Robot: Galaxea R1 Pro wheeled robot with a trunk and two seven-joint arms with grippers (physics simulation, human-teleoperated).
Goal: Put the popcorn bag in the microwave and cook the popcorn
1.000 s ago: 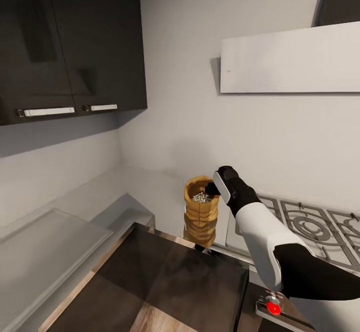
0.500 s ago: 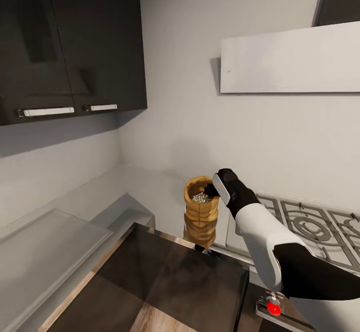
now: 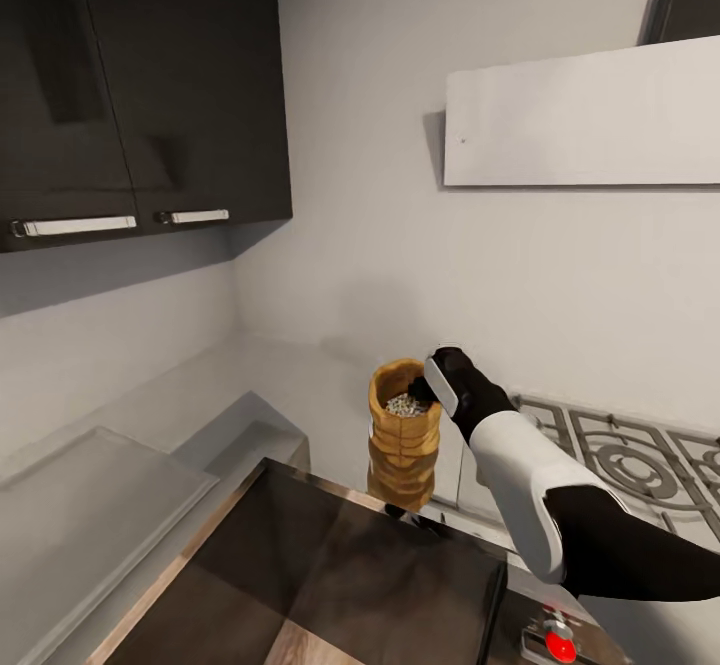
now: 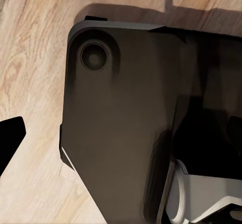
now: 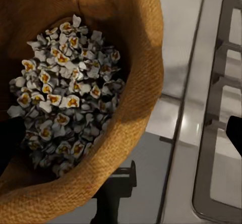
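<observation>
At the upper left of the head view hang 2 dark wall cabinets [image 3: 130, 95] with pale bar handles. Below them, at the lower left, the grey tabletop [image 3: 200, 385] runs back into the corner. A dark glossy slab [image 3: 330, 585] with a wood-toned patch fills the bottom centre.

Just right of centre stands the popcorn bag [image 3: 403, 440], a tan burlap sack with a rolled rim and ribbed, wrinkled sides. Its base appears to sit on the countertop behind the dark slab, so it does not look lifted, though I cannot be sure. In the right wrist view the sack's coarse weave and thick curled rim [image 5: 151, 82] are clear. The popcorn [image 5: 65, 98] heaped inside shows whitish petals around yellow-orange centres, so it looks popped rather than raw.

The right gripper [image 3: 425, 385] comes in from the lower right and meets the bag at its rim. One finger seems to dip inside the mouth and the white-faced one lies outside, so the jaws look wide open around the rim. To the right of the bag lies the grated gas hob [image 3: 620, 455], with a pale range hood [image 3: 580, 115] above it.

The step in hand seems to be bringing the open gripper to the bag's rim to grasp it. Whether this comes before heating or after it I cannot judge. The next move calls for keeping the bag upright so nothing spills.

In the left wrist view a dark rounded panel [image 4: 121, 118] lies over wood flooring [image 4: 35, 57]. I cannot tell how the left jaws stand.
</observation>
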